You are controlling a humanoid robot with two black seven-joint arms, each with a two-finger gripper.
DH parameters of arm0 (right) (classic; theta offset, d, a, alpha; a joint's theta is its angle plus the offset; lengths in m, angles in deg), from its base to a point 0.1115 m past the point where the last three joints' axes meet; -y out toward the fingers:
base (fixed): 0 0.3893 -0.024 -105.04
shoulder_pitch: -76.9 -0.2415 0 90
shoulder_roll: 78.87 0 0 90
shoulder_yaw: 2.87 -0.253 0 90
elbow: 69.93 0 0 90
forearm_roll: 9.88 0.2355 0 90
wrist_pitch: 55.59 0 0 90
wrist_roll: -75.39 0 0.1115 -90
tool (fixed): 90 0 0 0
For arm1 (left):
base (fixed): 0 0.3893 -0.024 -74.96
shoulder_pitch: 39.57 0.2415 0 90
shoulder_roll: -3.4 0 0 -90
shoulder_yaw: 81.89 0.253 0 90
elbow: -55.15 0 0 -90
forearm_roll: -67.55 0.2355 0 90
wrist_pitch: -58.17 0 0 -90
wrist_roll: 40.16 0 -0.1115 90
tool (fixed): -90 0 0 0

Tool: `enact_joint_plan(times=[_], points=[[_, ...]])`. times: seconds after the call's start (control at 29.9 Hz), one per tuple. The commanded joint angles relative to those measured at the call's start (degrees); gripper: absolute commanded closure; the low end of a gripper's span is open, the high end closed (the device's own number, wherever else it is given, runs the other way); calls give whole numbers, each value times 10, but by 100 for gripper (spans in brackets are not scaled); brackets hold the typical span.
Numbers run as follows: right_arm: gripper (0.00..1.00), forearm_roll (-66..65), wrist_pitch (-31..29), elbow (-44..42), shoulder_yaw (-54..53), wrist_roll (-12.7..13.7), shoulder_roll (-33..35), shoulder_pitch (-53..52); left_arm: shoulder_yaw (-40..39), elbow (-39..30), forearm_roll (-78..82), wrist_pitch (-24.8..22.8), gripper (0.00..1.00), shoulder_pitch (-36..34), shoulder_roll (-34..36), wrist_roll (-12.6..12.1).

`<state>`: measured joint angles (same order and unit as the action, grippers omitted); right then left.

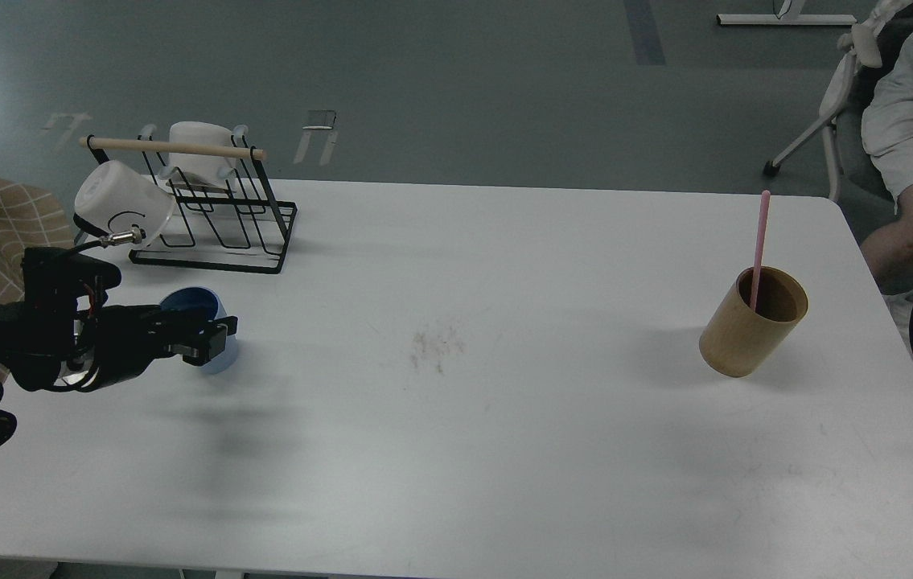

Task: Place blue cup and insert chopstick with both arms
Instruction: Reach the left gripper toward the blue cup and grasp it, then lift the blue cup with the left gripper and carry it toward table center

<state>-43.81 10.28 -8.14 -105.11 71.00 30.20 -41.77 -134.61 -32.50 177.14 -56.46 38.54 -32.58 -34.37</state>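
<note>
A small light-blue cup (211, 310), handleless and darker blue inside, stands upright near the left side of the white table (504, 362), just in front of a black wire rack (215, 213), its near side hidden behind a dark gripper (211, 338). Well apart, toward the table's right end, a long, thin pink chopstick (760, 245) stands almost upright in a tan wooden cylinder (750, 326), its upper half rising above the rim.

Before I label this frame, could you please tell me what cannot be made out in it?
- Blue cup, head view: mostly covered by the left gripper; grip unclear.
- Left jaws: dark, unreadable.
- Chopstick: lower end hidden inside the wooden cylinder.
- Right gripper: not in view.
</note>
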Motion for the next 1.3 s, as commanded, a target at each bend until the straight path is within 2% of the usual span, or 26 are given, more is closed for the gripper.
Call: enact_joint_plan(times=[0.0, 0.07, 0.23, 0.63, 0.77, 0.9, 1.04, 1.1, 1.2, 1.27], points=[[0, 0, -1, -3, -6, 0, 0, 0, 0, 1, 3, 0, 75, -1, -1, -1], [0, 0, -1, -4, -7, 0, 0, 0, 0, 1, 3, -1, 93, -1, 1, 0], [0, 0, 0, -4, -7, 0, 0, 1, 1, -5, 1, -2, 100, 0, 1, 4], [0, 1, 0, 0, -26, 0, 0, 16, 0, -39, 0, -7, 100, -16, 4, 4], [0, 1, 0, 0, -41, 1, 0, 22, 1, -83, -2, -31, 100, -62, 8, 4], [0, 1, 0, 2, -55, 1, 0, 36, 0, -123, -1, -34, 100, -126, -1, -3], [0, 1, 0, 3, -70, 1, 0, 48, 8, -124, -2, -34, 100, -173, -18, -8], [0, 2, 0, 3, -87, 2, 0, 57, 48, -123, 1, -34, 100, -216, -72, -29], [0, 2, -1, 3, -96, 3, 0, 65, 103, -117, 1, -34, 100, -248, -101, -58], [0, 2, -1, 3, -98, 3, 2, 70, 147, -106, 3, -34, 100, -276, -132, -68]])
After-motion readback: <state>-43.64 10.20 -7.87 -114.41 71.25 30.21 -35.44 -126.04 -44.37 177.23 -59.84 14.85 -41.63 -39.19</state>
